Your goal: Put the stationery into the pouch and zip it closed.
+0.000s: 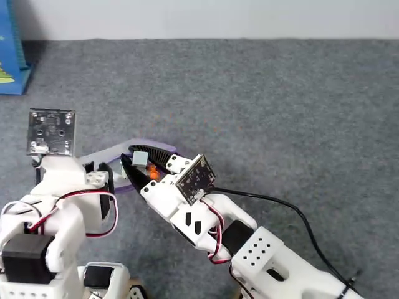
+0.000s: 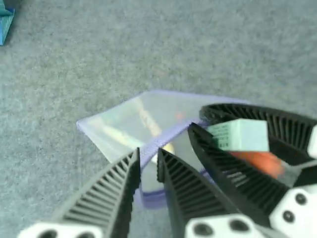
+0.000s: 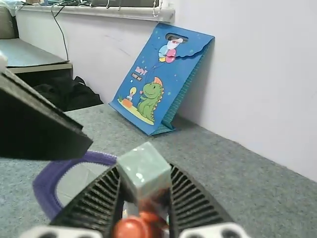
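Left gripper: closed on the purple edge of the clear, purple-trimmed plastic pouch.
Pouch: lay flat on the grey felt counter.
Right gripper: clamped on a pale green block eraser, at the pouch mouth.
Orange item: between the same fingers, unidentifiable.

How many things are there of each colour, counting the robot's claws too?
Purple: 1, the pouch
Pale green: 1, the eraser
Orange: 1, the orange piece
Blue: 1, the gift bag
Black: 2, the left gripper and the right gripper
Total: 6, leaving out the blurry things inside the pouch.
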Controlling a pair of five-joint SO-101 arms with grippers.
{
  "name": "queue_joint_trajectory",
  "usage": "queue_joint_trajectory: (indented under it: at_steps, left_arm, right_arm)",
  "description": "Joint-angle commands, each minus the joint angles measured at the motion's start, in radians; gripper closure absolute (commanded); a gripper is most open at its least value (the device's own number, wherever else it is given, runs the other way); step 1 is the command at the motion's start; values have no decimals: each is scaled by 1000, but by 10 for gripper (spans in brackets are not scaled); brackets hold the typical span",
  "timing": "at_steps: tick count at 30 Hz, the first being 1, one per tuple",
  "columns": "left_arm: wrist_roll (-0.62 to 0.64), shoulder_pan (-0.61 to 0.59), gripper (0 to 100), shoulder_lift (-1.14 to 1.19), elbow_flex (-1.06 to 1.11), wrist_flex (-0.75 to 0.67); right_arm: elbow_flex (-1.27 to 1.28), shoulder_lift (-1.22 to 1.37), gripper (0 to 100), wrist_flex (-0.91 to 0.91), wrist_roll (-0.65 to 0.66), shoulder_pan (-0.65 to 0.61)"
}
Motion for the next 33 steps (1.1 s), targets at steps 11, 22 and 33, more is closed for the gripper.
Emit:
queue_joint_trajectory:
  at_steps: [11, 22, 33]
  left_arm:
    - [-100, -230, 803, -44, 81, -72]
    - [-97, -232, 804, -44, 303, -308]
    - [-95, -230, 980, -52, 351, -382]
  right_arm:
    - [-124, 133, 991, 2, 5, 10]
    - [-124, 139, 991, 5, 5, 8]
    - [-109, 130, 806, 59, 6, 12]
